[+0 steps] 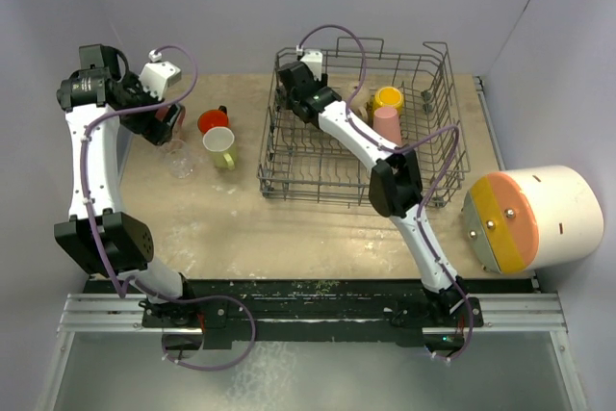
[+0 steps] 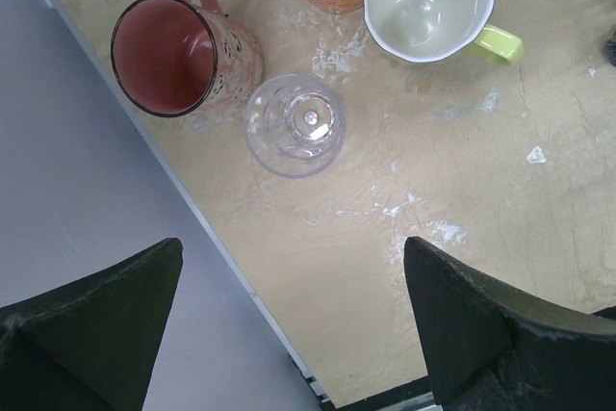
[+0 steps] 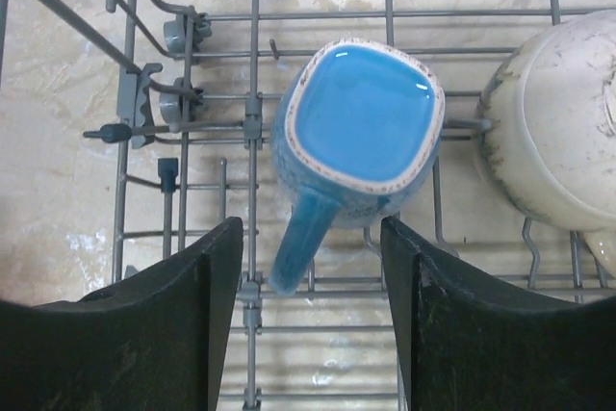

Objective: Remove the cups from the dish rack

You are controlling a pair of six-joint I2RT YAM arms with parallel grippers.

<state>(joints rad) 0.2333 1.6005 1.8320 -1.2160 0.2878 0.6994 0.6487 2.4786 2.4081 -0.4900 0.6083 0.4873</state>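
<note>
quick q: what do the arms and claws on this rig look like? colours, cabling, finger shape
The left arm and right arm are built alike: white links, black joint housings, and a thin lilac cable looping along each. The left claw and right claw each have two broad matte-black fingers tapering to blunt tips.

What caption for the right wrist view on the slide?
Right gripper open over the rack, fingers either side of the blue mug's handle; beige cup alongside.
</note>
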